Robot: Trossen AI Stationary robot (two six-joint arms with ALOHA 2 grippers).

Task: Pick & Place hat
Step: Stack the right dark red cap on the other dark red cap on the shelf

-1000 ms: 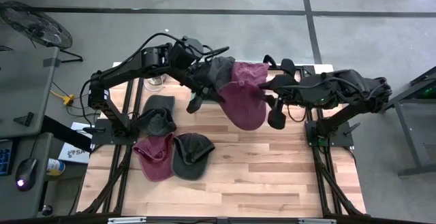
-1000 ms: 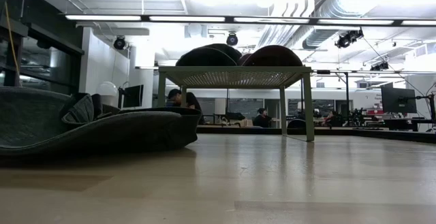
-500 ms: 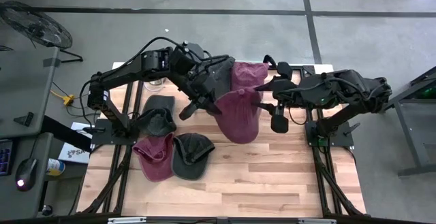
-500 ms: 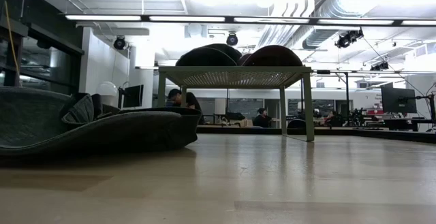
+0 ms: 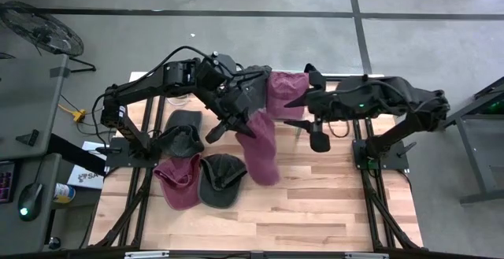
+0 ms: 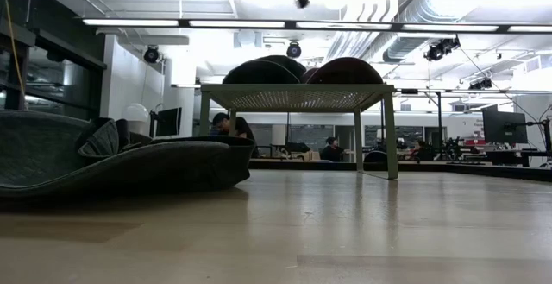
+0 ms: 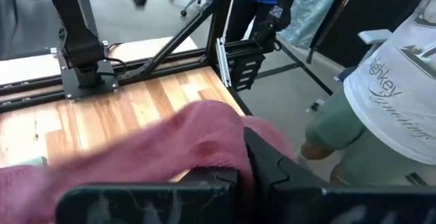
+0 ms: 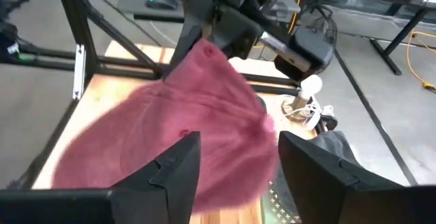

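My left gripper (image 5: 236, 122) is shut on a maroon hat (image 5: 264, 150), which hangs above the middle of the table. The left wrist view shows the same hat (image 7: 136, 149) draped past my fingers. My right gripper (image 5: 311, 121) is open, just right of the hat, and touches nothing. In the right wrist view its fingers stand on either side of the hat (image 8: 177, 135). A mesh stand (image 6: 297, 98) at the table's far side carries a dark grey hat (image 5: 252, 87) and another maroon hat (image 5: 287, 94) on its top. My left gripper holds the maroon hat by its upper end (image 5: 252, 123), pinched between the two fingers (image 7: 272, 169). The hat is lifted clear of the table and hangs slack below the gripper, long and narrow. Whether brim or crown is pinched, the gripper hides.
Three hats lie on the table's left half: a dark one (image 5: 183, 131), a maroon one (image 5: 179, 180) and another dark one (image 5: 223, 180). The wood to the right and near side (image 5: 331, 204) is bare. A person in a white shirt (image 7: 395, 101) stands beyond the table.
My left gripper carried the maroon hat from beside the stand toward the table's near edge and a little left. The hat, spread wide a second ago, now hangs down narrow and long. My right gripper drifted slightly toward the near edge and stayed open.
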